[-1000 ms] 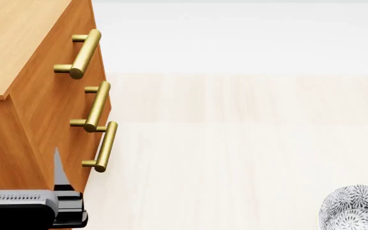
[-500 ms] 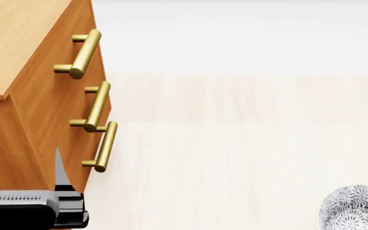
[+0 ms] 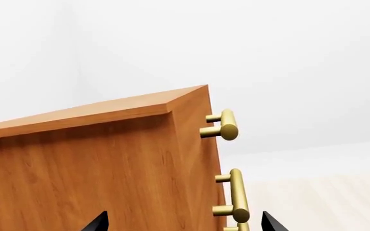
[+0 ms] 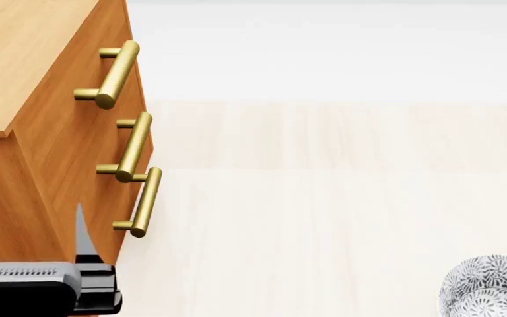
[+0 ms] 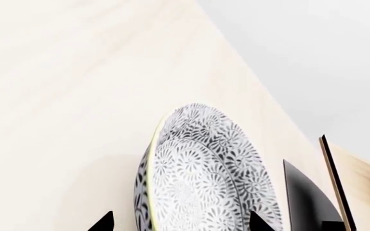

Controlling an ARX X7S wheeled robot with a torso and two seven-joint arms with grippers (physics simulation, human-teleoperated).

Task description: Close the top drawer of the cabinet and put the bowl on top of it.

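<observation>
The cabinet (image 4: pixel 24 53) fills the left of the head view, its three brass handles stacked down the front. The top drawer (image 4: pixel 55 109) carries the uppermost handle (image 4: pixel 113 72), and its front looks flush with the two below. My left gripper (image 3: pixel 181 225) is open beside the cabinet's lower corner; in the left wrist view the tips frame the cabinet (image 3: pixel 108 163) edge and the middle handle (image 3: pixel 236 195). One left finger (image 4: pixel 81 231) stands against the cabinet's lower front. The patterned bowl (image 4: pixel 491 287) sits on the floor at the bottom right. My right gripper (image 5: pixel 181 224) is open close over the bowl (image 5: pixel 204 173).
Pale wooden floor (image 4: pixel 324 198) stretches between the cabinet and the bowl. Beyond the bowl in the right wrist view stand a dark wedge (image 5: pixel 304 197) and a thin light-wood panel (image 5: pixel 335 183).
</observation>
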